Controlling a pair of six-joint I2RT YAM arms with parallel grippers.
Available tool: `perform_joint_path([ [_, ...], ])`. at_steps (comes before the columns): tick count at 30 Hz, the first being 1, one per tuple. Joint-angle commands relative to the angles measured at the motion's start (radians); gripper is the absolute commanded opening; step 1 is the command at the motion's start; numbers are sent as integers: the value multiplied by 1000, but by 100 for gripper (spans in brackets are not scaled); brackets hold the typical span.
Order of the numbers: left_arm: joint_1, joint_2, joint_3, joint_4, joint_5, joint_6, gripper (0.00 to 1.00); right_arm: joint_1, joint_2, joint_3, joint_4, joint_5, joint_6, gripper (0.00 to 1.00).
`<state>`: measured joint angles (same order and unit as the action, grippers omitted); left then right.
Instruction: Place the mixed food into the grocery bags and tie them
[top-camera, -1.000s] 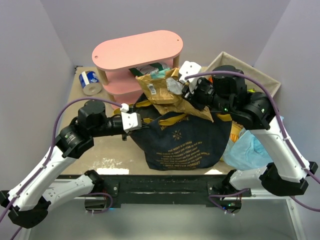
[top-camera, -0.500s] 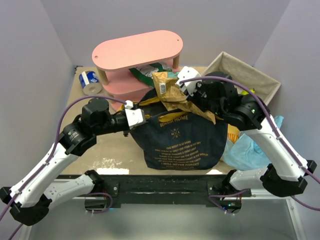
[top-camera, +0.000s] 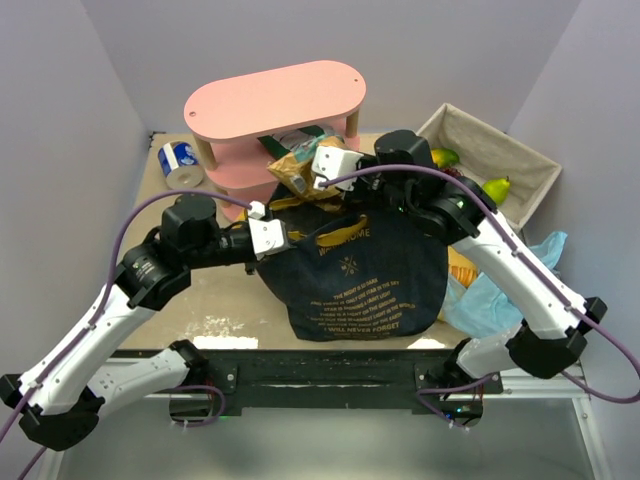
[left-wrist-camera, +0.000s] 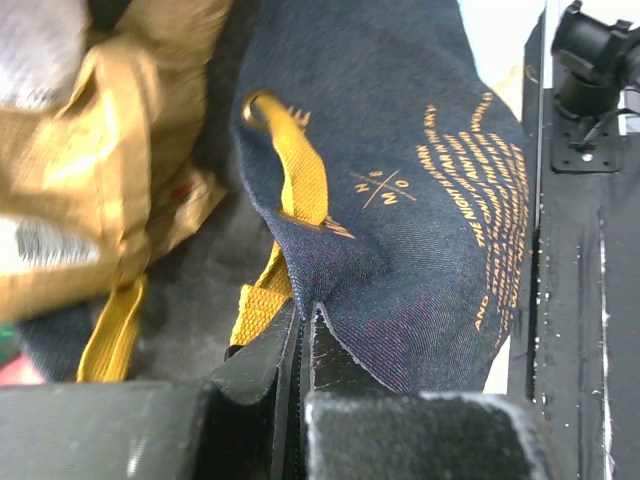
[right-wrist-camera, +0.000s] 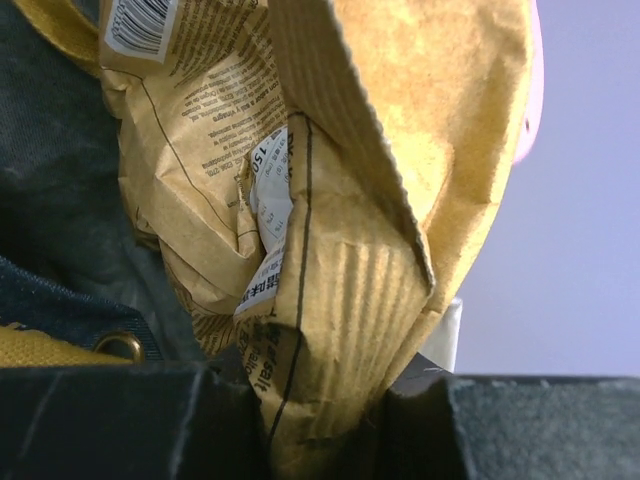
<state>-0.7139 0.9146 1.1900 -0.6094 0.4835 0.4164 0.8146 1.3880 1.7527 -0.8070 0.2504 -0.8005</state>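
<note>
The navy denim tote (top-camera: 355, 270) with mustard handles and pale text stands at the table's middle. My left gripper (top-camera: 272, 236) is shut on the tote's left rim (left-wrist-camera: 330, 290), next to a yellow handle (left-wrist-camera: 300, 180). My right gripper (top-camera: 325, 168) is shut on the crimped end of a tan crisp bag (top-camera: 292, 172) and holds it over the tote's far rim, by the pink shelf. The bag fills the right wrist view (right-wrist-camera: 340, 300). A pear (top-camera: 497, 188) and a mango (top-camera: 444, 157) lie in the basket. The light-blue carrier bag (top-camera: 500, 290) lies to the right.
A pink two-tier oval shelf (top-camera: 275, 100) stands at the back with a green bag (top-camera: 300, 145) on its lower tier. A blue and white tin (top-camera: 180, 163) stands at the back left. A cloth-lined basket (top-camera: 520, 150) sits at the back right.
My right gripper has carried the tan crisp bag left and towards the back, from over the tote's right side to its far rim. The left gripper has kept its hold on the rim.
</note>
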Motion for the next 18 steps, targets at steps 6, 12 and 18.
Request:
perform_joint_path([
  [6,4,-11,62,39,-42,39,0,-12,49,45,-108,-94,-89,0],
  [12,4,-65,36,86,-264,56,0,-12,0,74,-333,-66,38,0],
  [18,4,-124,8,125,-341,64,0,-14,-55,-19,-353,-54,66,0],
])
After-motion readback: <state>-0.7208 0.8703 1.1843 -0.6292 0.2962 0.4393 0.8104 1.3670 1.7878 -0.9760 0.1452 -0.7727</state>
